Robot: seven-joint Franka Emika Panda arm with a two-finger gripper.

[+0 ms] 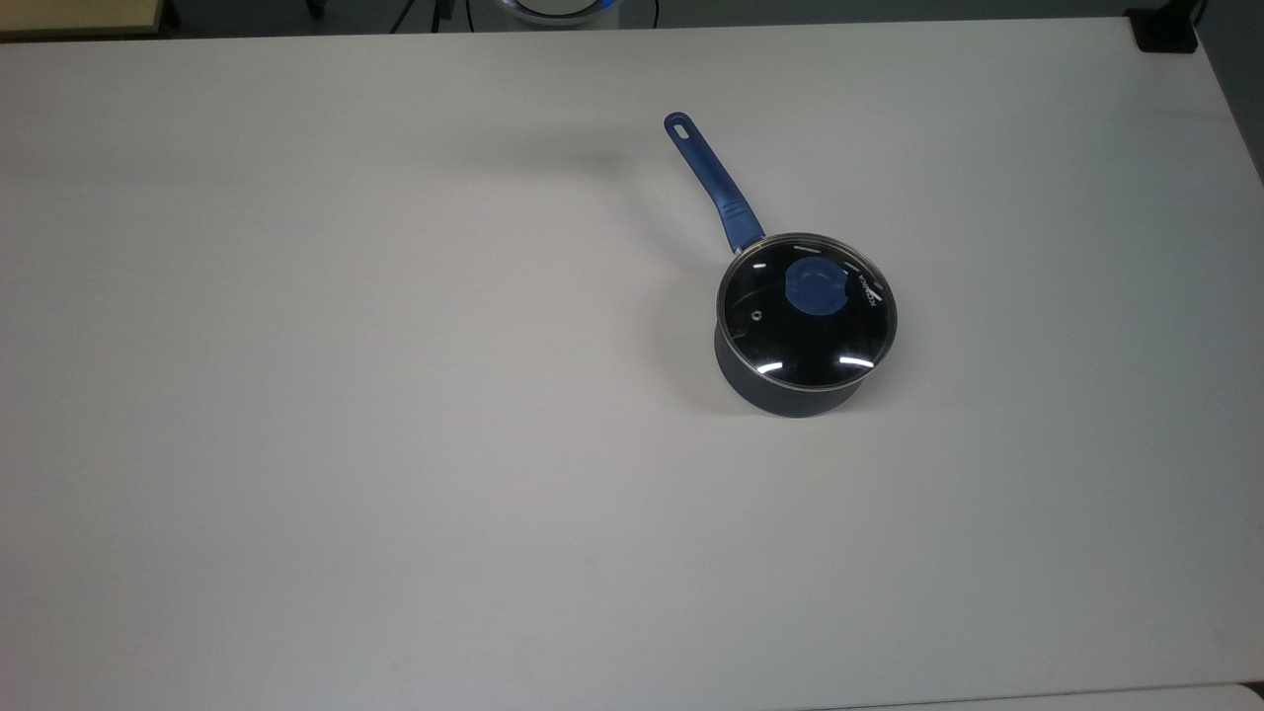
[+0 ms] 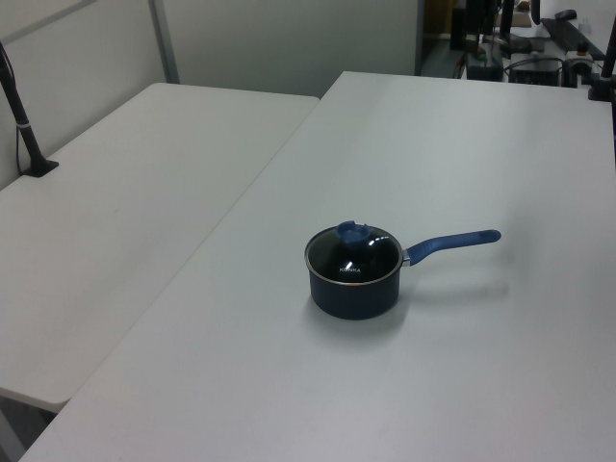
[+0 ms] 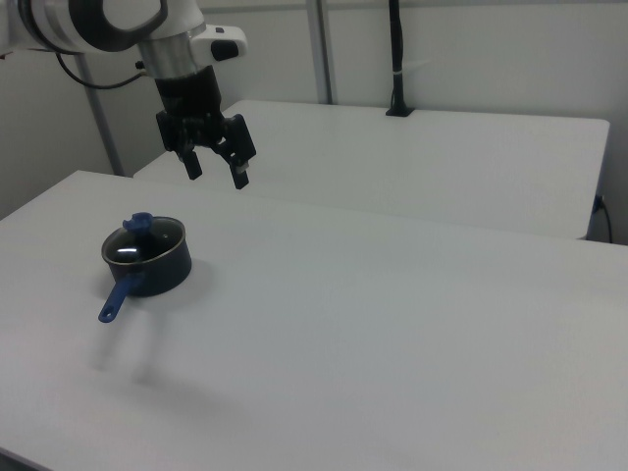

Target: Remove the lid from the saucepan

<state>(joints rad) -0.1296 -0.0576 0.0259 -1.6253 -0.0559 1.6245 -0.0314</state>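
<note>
1. Spread wide, the end effector in the right view hangs in the air with its two dark fingers parted and pointing down. It grips nothing and touches nothing.
2. In that same right view the end effector sits at about 1 o'clock from the saucepan, well above the white desk and apart from the pot. The white arm carrying it comes in from the right view's upper left corner.
3. Right view, the pot: the lid lies seated on the saucepan, its blue knob standing up, and the blue handle points toward 7 o'clock.
4. Top view: the saucepan stands on the desk right of centre, with the glass lid flat across its rim.
5. Top view again: the knob sits near the lid's middle, a small steam hole lies at 8 o'clock from it, and the handle runs off toward 11 o'clock, its end pierced by a hole.
6. Left view: the covered saucepan rests on the near desk, lid closed on it, handle pointing to about 2 o'clock.
7. Left view: a second desk butts against the first at 9 o'clock from the pot.
</note>
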